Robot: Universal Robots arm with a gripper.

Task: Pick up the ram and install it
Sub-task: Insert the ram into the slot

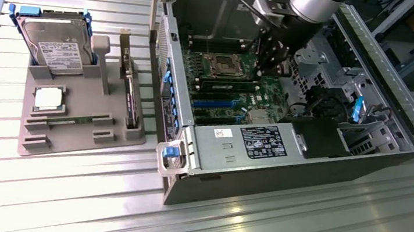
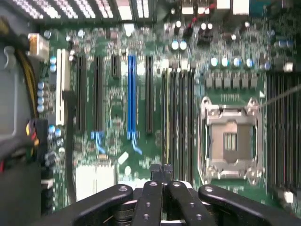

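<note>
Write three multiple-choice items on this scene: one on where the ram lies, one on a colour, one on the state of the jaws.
1. Where does the ram lie?
A. In the jaws
B. On the tray, beside the processor
C. On the floor

2. What colour is the tray?
A. Grey
B. Blue
C. Green

3. How do the jaws of the gripper stand?
A. Shut on the ram
B. Wide open
C. Shut and empty

Answers:
1 B: in the exterior view the green stick stands on its long edge on the tray.
2 A: the tray's bare surface is grey.
3 C: in the wrist view the jaws meet with nothing between them.
</note>
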